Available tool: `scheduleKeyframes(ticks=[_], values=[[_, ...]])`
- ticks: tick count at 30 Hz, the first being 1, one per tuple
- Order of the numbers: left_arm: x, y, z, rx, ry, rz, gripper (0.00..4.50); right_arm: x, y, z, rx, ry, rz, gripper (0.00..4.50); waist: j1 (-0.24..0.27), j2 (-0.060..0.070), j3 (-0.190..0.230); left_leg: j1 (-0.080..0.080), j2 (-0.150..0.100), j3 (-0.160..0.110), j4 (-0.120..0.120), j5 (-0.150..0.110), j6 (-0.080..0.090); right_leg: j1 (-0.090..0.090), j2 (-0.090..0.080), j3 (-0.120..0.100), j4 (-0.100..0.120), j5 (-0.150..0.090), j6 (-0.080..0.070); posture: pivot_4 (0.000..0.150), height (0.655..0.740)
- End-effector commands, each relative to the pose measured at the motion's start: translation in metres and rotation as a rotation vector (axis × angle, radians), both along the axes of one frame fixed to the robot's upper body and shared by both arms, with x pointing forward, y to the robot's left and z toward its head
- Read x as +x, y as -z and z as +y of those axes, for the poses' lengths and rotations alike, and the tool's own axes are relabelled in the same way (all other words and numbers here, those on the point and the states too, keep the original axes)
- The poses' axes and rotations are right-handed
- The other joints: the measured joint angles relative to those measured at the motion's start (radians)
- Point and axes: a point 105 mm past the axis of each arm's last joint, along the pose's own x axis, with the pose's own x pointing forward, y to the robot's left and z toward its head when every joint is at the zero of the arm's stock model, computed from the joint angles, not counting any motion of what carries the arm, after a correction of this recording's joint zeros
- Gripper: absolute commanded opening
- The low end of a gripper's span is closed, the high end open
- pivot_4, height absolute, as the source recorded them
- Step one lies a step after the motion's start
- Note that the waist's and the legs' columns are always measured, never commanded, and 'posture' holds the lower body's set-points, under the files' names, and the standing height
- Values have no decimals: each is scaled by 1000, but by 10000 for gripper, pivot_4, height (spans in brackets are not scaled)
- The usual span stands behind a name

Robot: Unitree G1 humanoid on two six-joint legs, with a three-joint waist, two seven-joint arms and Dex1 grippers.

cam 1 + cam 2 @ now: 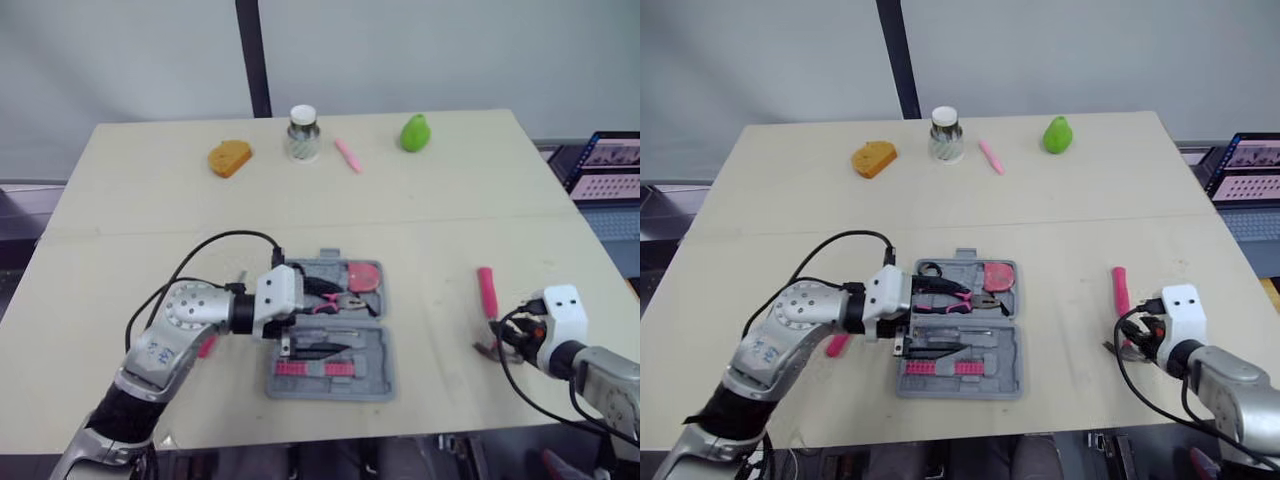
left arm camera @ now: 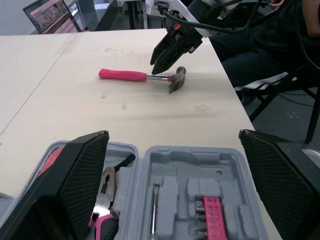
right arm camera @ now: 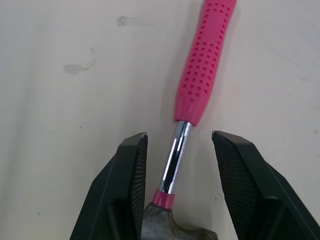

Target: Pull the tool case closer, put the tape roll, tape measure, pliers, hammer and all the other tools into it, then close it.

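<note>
On our worktop [image 1: 150,200] the open tool case [image 1: 385,385] sits near 6 o'clock. The hammer [image 1: 487,292] lies at its 3 o'clock. Our right pincer [image 3: 180,135] is open around the hammer's shiny neck; we think squeezing comes next. Our left pincer [image 2: 174,134] hangs open over the case.

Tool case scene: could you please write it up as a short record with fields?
case: grey plastic tool case, open on the beige table
inside: pink-handled pliers
hammer: pink-handled steel hammer, on the table right of the case
left gripper: open, over the case
right gripper: open, astride the hammer's shaft
</note>
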Motion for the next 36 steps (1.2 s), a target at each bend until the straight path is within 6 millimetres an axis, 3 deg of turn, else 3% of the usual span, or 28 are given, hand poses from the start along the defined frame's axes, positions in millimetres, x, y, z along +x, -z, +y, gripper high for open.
scheduleKeyframes(ticks=[1,19,33,36], values=[[0,-6,-7,-19,29,-45,45000,-3,-10,-5,-14,49,-28,21905,0,0,0,0,0,0,0,0,0,0,0,0,0,0,0,1500,7400],[1,-5,-25,-34,71,-89,45000,-10,16,1,11,137,72,21905,0,0,0,-1,1,3,0,0,1,-3,0,4,2,0,0,1500,7400],[2,-4,-27,-28,68,-92,45000,-13,26,8,37,145,121,21905,1,0,0,-1,1,3,0,0,1,-4,0,4,2,0,0,1500,7400],[3,-4,-26,-28,63,-92,45000,-14,28,10,47,145,127,14331,1,0,0,-1,2,3,0,0,1,-4,0,4,2,0,0,1500,7400]])
